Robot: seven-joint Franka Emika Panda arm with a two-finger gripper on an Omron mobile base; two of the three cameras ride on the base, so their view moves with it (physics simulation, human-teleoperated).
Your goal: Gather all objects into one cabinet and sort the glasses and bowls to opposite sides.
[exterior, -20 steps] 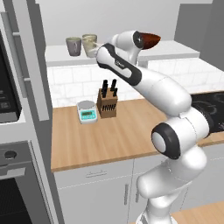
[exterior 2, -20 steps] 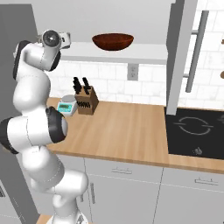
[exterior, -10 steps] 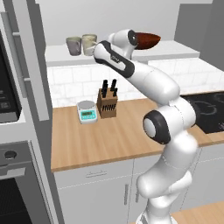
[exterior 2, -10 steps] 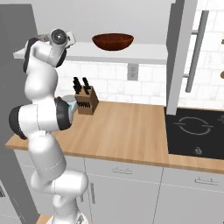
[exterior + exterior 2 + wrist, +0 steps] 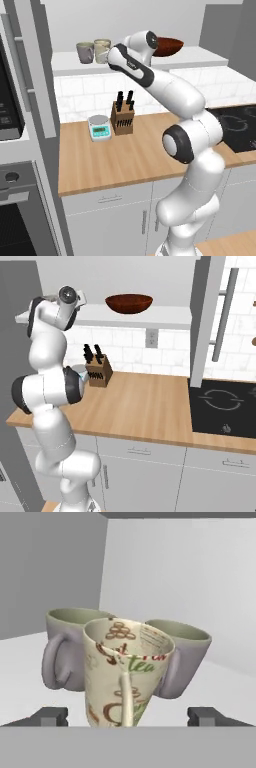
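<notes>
My gripper point(image 5: 129, 717) is open inside the cabinet, its fingertips point(image 5: 50, 717) spread wide to either side of the cream patterned mug point(image 5: 127, 672). That mug stands upright on the white shelf floor point(image 5: 25, 662), handle towards me, with neither finger touching it. Close behind it stand two grey mugs point(image 5: 67, 647) point(image 5: 182, 654). In the left base view a grey mug point(image 5: 85, 52) and the cream mug point(image 5: 102, 50) sit at the shelf's left end. The dark red-brown bowl point(image 5: 167, 46) point(image 5: 129, 303) sits further right on the same shelf.
On the wooden counter point(image 5: 125, 160) below stand a knife block point(image 5: 123, 117) and a kitchen scale point(image 5: 99, 127). A black cooktop point(image 5: 222, 406) lies to the right. A grey cabinet door point(image 5: 202, 321) hangs open beside the shelf, and an oven column point(image 5: 15, 150) stands at the left.
The jaws have opened wide and let go of the cream mug, which stays standing on the shelf. The arm's elbow has swung while the hand stayed by the mugs.
</notes>
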